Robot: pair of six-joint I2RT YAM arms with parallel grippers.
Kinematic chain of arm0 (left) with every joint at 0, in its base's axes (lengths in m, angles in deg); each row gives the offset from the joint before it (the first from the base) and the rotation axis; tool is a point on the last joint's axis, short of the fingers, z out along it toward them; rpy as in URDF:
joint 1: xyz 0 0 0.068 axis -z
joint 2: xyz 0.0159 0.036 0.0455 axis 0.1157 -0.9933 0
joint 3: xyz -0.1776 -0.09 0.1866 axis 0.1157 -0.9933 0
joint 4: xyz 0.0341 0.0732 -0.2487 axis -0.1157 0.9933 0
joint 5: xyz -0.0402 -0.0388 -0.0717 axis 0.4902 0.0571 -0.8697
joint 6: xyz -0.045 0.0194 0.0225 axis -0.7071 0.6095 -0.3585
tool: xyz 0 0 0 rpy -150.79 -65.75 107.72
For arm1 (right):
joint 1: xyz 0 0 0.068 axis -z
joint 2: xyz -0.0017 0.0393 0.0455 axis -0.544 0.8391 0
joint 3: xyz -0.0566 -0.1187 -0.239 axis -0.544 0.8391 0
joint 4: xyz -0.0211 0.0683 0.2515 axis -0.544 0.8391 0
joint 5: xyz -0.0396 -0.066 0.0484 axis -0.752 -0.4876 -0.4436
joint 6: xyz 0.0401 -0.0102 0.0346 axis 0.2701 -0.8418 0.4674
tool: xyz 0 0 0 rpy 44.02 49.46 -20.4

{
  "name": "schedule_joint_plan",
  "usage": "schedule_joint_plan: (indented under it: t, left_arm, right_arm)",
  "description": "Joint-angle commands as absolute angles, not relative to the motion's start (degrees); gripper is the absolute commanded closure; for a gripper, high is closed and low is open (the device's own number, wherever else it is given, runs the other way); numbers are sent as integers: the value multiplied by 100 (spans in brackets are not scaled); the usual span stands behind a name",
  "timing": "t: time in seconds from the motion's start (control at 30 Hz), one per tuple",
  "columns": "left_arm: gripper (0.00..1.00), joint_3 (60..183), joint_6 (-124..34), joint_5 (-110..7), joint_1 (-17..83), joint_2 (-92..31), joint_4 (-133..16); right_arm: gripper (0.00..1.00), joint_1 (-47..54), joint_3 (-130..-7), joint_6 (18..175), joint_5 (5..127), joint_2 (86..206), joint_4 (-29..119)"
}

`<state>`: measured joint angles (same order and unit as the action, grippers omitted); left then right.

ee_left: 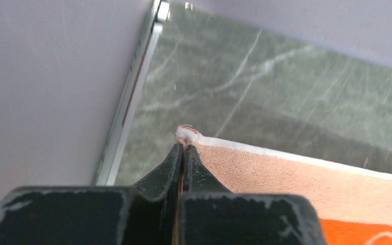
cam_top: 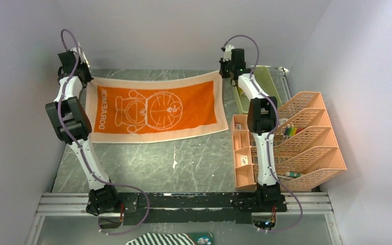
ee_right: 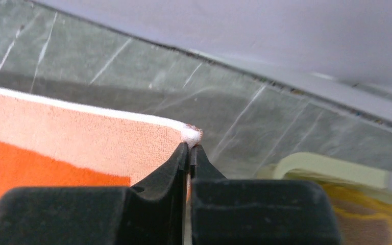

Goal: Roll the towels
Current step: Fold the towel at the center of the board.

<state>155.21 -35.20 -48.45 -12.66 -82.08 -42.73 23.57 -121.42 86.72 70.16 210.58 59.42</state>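
Towel: one, orange; two far corners, each clamped in jaws.

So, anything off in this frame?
Nothing spilled or damaged. The orange towel sags between the left gripper and right gripper, each pinching a far corner. A striped cloth lies off the table, near side.

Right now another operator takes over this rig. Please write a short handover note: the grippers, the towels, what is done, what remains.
Left gripper: shut on the far left corner of the orange cat towel.
Right gripper: shut on its far right corner.
Towel: spread open, print up, far edge sagging between the grippers, near edge on the marble-pattern table.
Done: both far corners gripped; no roll started.
Left: roll this towel. A yellow-brown thing seems to lie in the pale green tray; I cannot tell whether it is a second towel.
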Motion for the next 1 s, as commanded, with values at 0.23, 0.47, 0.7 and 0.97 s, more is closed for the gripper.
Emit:
schedule_joint_plan:
  t: [0.23,0.47,0.7,0.97]
  left_arm:
    - [93,16649,-3452,-5130,-1270,-9071,-4599]
    - [93,15936,-3436,-5228,-1279,-8695,-5087]
    - [93,14208,-3364,-4962,-1292,-7844,-5982]
    - [93,12727,-3690,-4730,-1325,-6773,-6665]
  right_arm:
    - [100,2566,-12699,8289,6926,21297,5369]
    - [100,2555,-11780,8077,6989,20769,4996]
    - [100,2468,-9538,7693,7093,19477,3658]
    - [100,2370,-7845,7613,7277,18267,3334]
